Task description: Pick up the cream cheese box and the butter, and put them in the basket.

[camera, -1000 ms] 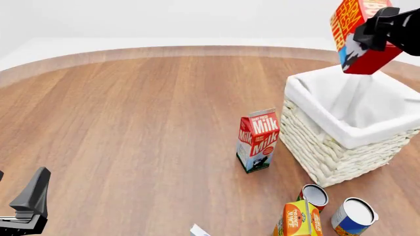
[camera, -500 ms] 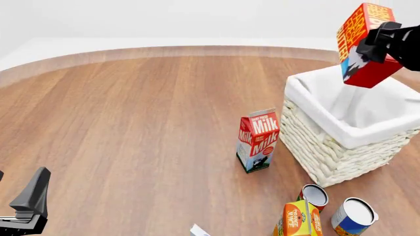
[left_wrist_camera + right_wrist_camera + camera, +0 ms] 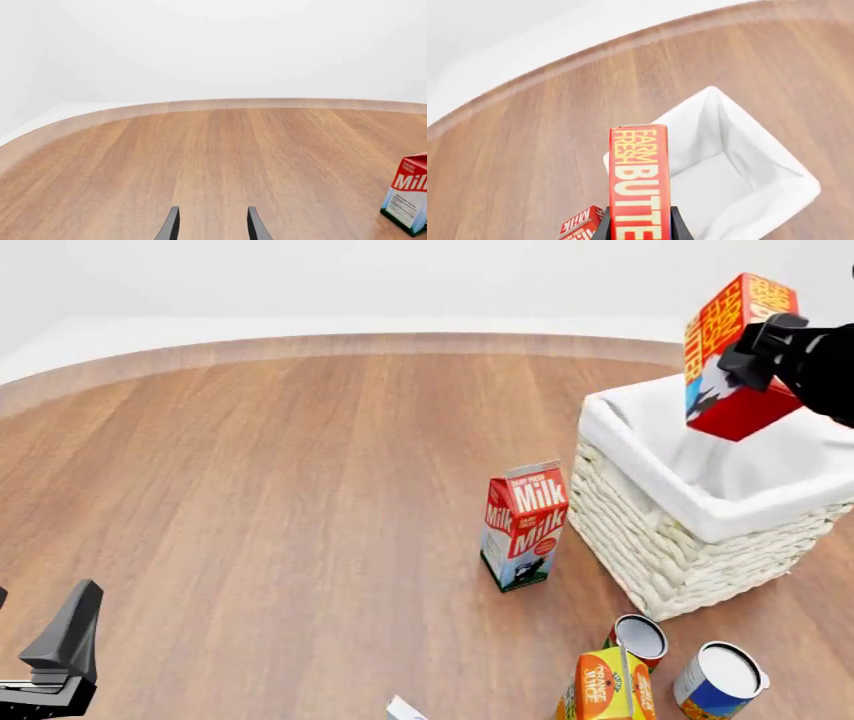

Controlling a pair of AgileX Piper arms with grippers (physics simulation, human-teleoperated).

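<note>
Now my right tool (image 3: pixel 755 344) is clamped on the red oblong butter box with orange side panel and yellow lettering (image 3: pixel 727 352), holding it tilted in the air over the large white woven wicker basket with cloth lining (image 3: pixel 694 540). In the right wrist view the fingers pinch the box's two broad faces near its lower end, the narrow lettered edge facing the camera, the basket's bare white floor beneath.

Judgement: a stiff carton, light, with smooth printed faces that may slide if the grip loosens unevenly; across the broad faces is the sensible hold.

My left tool (image 3: pixel 211 226) hangs idle low over the wooden tabletop (image 3: pixel 267 490), fingers apart, nothing between them.

Small white and pale-blue cream cheese box (image 3: pixel 404 709): only a corner shows at the near edge of the front view, well apart from the basket. Likely rigid, light; take it across its short sides.

Red-and-white gable-topped milk carton (image 3: pixel 523 525) stands upright just beside the basket.
</note>
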